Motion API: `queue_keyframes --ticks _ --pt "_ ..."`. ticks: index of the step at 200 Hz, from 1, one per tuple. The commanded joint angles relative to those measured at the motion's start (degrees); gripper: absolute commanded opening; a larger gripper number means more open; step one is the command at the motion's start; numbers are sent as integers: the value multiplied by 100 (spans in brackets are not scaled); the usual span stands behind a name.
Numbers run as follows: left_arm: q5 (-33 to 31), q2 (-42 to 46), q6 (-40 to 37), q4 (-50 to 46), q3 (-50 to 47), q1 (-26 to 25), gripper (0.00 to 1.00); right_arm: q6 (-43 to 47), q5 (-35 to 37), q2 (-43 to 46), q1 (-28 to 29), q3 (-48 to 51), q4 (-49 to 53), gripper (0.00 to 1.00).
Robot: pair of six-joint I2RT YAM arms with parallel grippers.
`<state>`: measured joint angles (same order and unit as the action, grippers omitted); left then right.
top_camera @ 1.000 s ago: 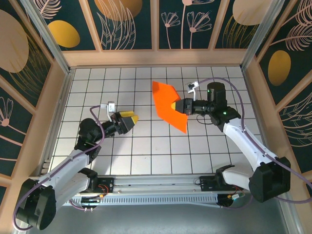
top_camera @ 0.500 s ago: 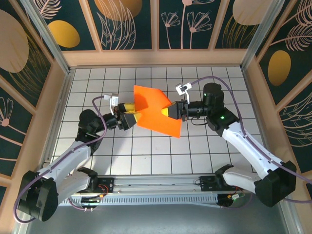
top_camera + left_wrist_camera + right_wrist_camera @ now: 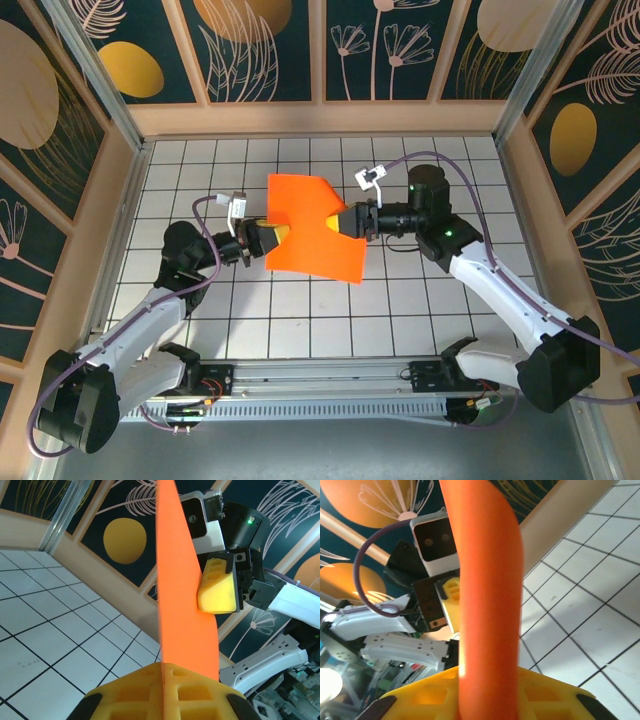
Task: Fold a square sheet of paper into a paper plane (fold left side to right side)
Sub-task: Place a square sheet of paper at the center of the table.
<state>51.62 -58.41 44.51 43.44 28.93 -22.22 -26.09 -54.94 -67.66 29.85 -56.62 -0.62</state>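
Note:
The bright orange paper (image 3: 312, 228), spread open as a broad sheet, hangs above the middle of the tiled floor between both arms. My left gripper (image 3: 272, 238) is shut on its left edge; in the left wrist view the sheet (image 3: 182, 590) rises edge-on out of the closed yellow pads (image 3: 135, 692). My right gripper (image 3: 345, 222) is slightly open around the right side of the paper; in the right wrist view the paper (image 3: 487, 590) stands as a blurred orange band rising from between the yellow pads (image 3: 545, 695). Each wrist view also shows the other gripper behind the sheet.
White grid-tiled floor (image 3: 300, 320) is enclosed by wooden-framed walls (image 3: 320, 118) with dark floral panels. A metal rail (image 3: 320, 385) with the arm bases runs along the near edge. Purple cables (image 3: 470, 180) loop off both wrists.
The right gripper carried the paper leftward to the middle. The left gripper moved up and right to it and has shut on its left edge.

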Motion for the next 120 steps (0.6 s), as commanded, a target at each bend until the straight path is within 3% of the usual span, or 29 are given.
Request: queue_keyframes --ticks 1,28,64,104,120 --pt "-226 17 -129 -316 43 16 1 206 493 94 -145 -145 364 31" --pt "-635 -161 75 -703 -65 16 0 213 1140 163 -431 -18 671 44" --pt "-1059 -732 416 -1237 -293 16 0 -57 1555 108 -918 513 644 54" --pt "-1245 -1514 594 -1432 -605 16 0 -265 1968 -156 -1034 1120 420 54" --pt "-1303 -1884 510 -1618 -590 16 0 -414 2070 -313 -1029 1337 227 45"
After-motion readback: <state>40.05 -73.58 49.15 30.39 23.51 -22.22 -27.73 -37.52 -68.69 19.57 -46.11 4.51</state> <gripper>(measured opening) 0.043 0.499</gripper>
